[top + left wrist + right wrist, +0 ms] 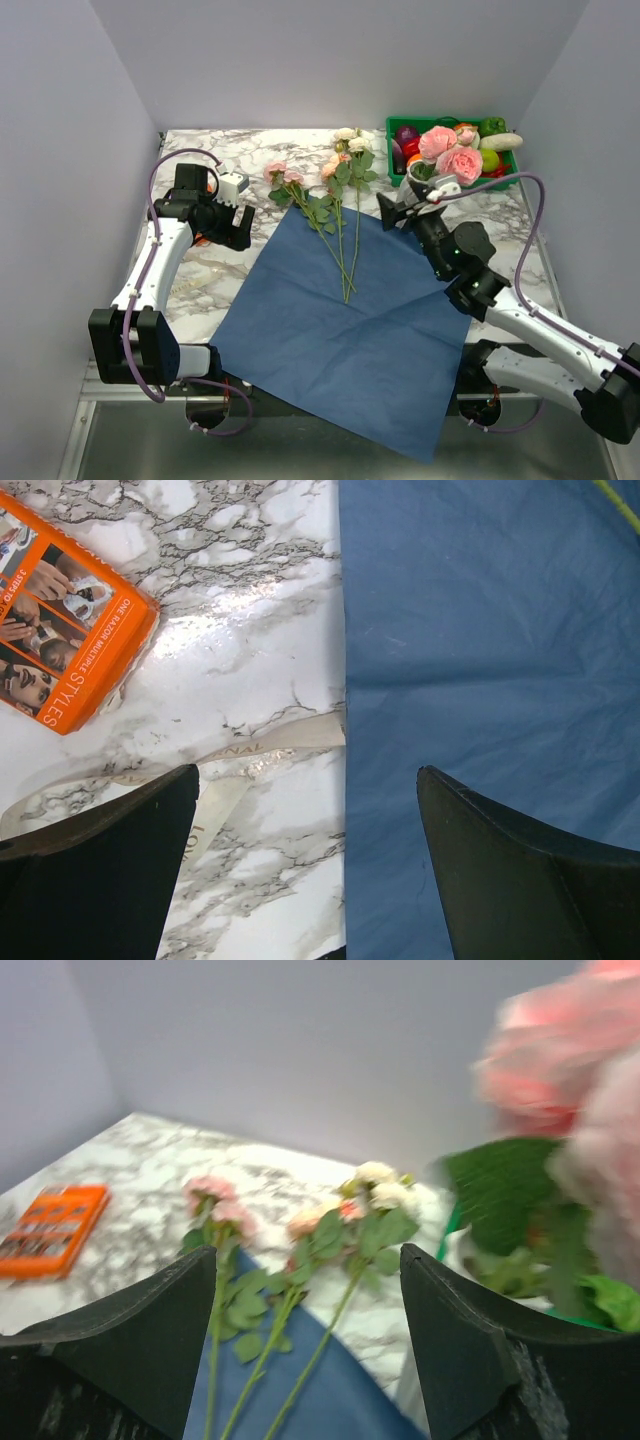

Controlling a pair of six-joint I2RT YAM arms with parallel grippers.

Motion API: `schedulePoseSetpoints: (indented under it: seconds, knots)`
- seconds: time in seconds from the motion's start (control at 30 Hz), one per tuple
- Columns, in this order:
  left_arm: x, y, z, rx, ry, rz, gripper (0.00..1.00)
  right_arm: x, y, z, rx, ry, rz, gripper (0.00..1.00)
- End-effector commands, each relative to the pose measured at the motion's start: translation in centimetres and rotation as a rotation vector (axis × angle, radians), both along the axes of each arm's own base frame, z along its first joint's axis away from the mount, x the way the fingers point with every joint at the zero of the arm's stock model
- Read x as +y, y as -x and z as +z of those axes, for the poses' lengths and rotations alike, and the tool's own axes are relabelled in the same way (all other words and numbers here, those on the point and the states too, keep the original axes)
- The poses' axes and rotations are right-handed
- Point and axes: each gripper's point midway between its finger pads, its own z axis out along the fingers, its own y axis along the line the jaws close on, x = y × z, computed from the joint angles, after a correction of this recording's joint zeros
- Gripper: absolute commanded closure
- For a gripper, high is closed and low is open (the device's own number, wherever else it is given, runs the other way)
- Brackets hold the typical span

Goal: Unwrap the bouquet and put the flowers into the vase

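In the top view, the paper is spread flat at centre, with three flowers laid across its upper edge. Pink roses are seen upper right, in front of the green crate and just above the right gripper. The left gripper is held at mid-left.

In the left wrist view, "ONE RAZOR MULTIPLE STYLES" is read on an orange box, upper left. Beige raffia is stretched across the marble to the paper's edge. The fingers are spread wide over both, and nothing is gripped.

In the right wrist view, the fingers are parted and nothing is held. The flowers are framed between them, and the roses are blurred at upper right.
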Motion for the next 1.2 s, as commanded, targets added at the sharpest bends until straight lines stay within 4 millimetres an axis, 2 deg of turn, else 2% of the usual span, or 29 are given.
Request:
schedulePoseSetpoints:
  seconds: [0.0, 0.1, 0.13, 0.2, 0.33, 0.37, 0.4, 0.47, 0.5, 0.57, 0.6, 0.67, 0.73, 0.8, 1.03, 1.07, 1.17]
  knots:
    - [-0.2, -0.1, 1.2, -0.023, 0.021, -0.003, 0.01, 3.7, 1.8, -4.0, 0.131, 0.13, 0.125, 0.18]
    - [-0.2, -0.2, 1.4, -0.019, 0.025, 0.006, 0.01, 6.1, 2.0, -6.2, 0.204, 0.173, 0.186, 0.18]
    - [-0.2, -0.2, 1.5, -0.02, 0.027, 0.009, 0.01, 7.0, 1.7, -8.4, 0.263, 0.219, 0.201, 0.18]
    - [-0.3, -0.3, 1.8, -0.026, 0.028, 0.008, 0.01, 8.3, 1.4, -8.9, 0.301, 0.23, 0.219, 0.18]
    - [-0.2, -0.2, 1.8, -0.025, 0.026, 0.011, 0.01, 11.1, 0.5, -13.0, 0.437, 0.307, 0.262, 0.18]
    - [-0.2, -0.2, 1.9, -0.027, 0.026, 0.011, 0.01, 12.1, 0.3, -15.6, 0.496, 0.355, 0.286, 0.17]
    - [-0.1, -0.2, 1.9, -0.028, 0.022, 0.01, 0.01, 13.3, -0.4, -14.8, 0.512, 0.327, 0.294, 0.17]
    - [-0.2, -0.3, 2.0, -0.03, 0.024, 0.01, 0.01, 13.8, -0.5, -17.8, 0.625, 0.402, 0.29, 0.17]
    - [-0.2, -0.3, 2.0, -0.027, 0.024, 0.01, 0.01, 14.4, -1.1, -20.4, 0.697, 0.447, 0.277, 0.17]
    - [-0.2, -0.3, 2.0, -0.026, 0.025, 0.008, 0.01, 15.5, -1.9, -20.7, 0.759, 0.472, 0.264, 0.17]
    - [-0.2, -0.3, 1.9, -0.025, 0.025, 0.008, 0.01, 15.9, -2.1, -22.6, 0.798, 0.496, 0.261, 0.17]
    - [-0.2, -0.3, 1.9, -0.025, 0.025, 0.006, 0.01, 16.9, -2.9, -22.4, 0.801, 0.487, 0.263, 0.18]
    - [-0.2, -0.3, 1.8, -0.024, 0.024, 0.005, 0.01, 17.3, -3.3, -24.2, 0.84, 0.511, 0.26, 0.18]
    - [-0.2, -0.3, 1.7, -0.022, 0.023, 0.004, 0.01, 18.0, -4.4, -24.1, 0.841, 0.505, 0.25, 0.19]
    - [-0.2, -0.2, 1.6, -0.025, 0.026, -0.003, 0.01, 18.1, -6.1, -27.0, 0.91, 0.535, 0.22, 0.24]
    - [-0.3, -0.3, 1.6, -0.025, 0.027, -0.003, 0.01, 17.9, -6.3, -28.0, 0.93, 0.546, 0.213, 0.24]
    - [-0.3, -0.3, 1.7, -0.025, 0.031, -0.006, 0.01, 17.9, -7.3, -28.5, 0.941, 0.549, 0.205, 0.25]
